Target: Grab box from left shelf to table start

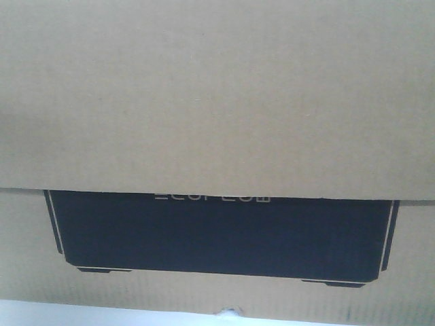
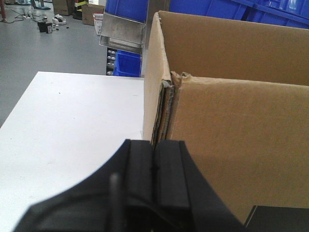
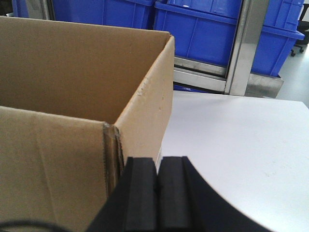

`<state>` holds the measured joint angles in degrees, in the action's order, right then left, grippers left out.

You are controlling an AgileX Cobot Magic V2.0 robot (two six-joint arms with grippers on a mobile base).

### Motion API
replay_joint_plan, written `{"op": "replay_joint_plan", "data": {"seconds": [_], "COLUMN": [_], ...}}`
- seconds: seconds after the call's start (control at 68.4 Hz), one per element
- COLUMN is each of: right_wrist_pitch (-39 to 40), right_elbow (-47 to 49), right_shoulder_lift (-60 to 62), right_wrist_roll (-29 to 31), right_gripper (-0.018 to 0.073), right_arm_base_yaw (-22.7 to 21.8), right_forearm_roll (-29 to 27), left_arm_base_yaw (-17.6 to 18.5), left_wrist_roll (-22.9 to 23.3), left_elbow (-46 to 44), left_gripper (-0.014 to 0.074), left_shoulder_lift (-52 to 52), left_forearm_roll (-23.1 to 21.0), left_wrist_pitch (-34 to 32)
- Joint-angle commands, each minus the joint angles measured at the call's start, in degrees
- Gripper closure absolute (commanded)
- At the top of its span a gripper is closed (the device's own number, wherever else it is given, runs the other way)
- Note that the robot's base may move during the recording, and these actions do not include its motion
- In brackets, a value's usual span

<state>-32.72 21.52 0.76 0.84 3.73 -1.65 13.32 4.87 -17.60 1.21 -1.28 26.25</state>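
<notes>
Front view – box [image 1: 217,95] print; wrists – table [image 2: 72,121], bins [image 3: 203,24].

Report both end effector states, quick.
Left end effector: closed, holding nothing, pads together beside the box corner.
Right end effector: closed, holding nothing, beside the box's other corner.

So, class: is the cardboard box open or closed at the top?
Open. In both wrist views the box shows bare inner walls and no flaps across the top. Whether anything lies inside cannot be told.
</notes>
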Motion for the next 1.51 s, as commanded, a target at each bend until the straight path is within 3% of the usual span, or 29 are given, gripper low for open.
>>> {"op": "replay_joint_plan", "data": {"seconds": [0.0,0.263,0.468,0.599,0.789,0.833,1.491], "right_wrist_pitch": [5.57,5.57,5.57,5.57,5.51,5.51,5.51], "right_elbow": [1.39,1.39,1.39,1.39,1.39,1.39,1.39], "right_shoulder_lift": [-0.15,-0.15,-0.15,-0.15,-0.08,-0.08,-0.08], "right_wrist_roll": [0.09,0.09,0.09,0.09,0.09,0.09,0.09], "right_gripper": [0.0502,0.0502,0.0502,0.0502,0.0502,0.0502,0.0502], "right_arm_base_yaw": [-0.12,-0.12,-0.12,-0.12,-0.12,-0.12,-0.12], "right_forearm_roll": [0.71,0.71,0.71,0.71,0.71,0.71,0.71], "left_arm_base_yaw": [0.21,0.08,-5.45,-8.53,-9.07,-9.07,-9.07], "left_wrist_roll": [-0.11,-0.11,-0.11,-2.43,-2.86,-2.86,-2.86], "left_elbow": [-1.55,-0.57,1.47,7.87,19.46,18.82,19.14], "left_gripper": [0.0688,0.0688,0.0688,0.0688,0.0688,0.0688,0.0688], "left_shoulder_lift": [0.71,0.71,0.18,-3.05,-2.68,-2.8,-2.69], "left_forearm_roll": [-0.52,-0.39,-0.18,-0.18,-0.18,-0.18,-0.18], "left_wrist_pitch": [-5.51,-5.53,-6.72,-12.44,-27.45,-23.63,-23.55]}}
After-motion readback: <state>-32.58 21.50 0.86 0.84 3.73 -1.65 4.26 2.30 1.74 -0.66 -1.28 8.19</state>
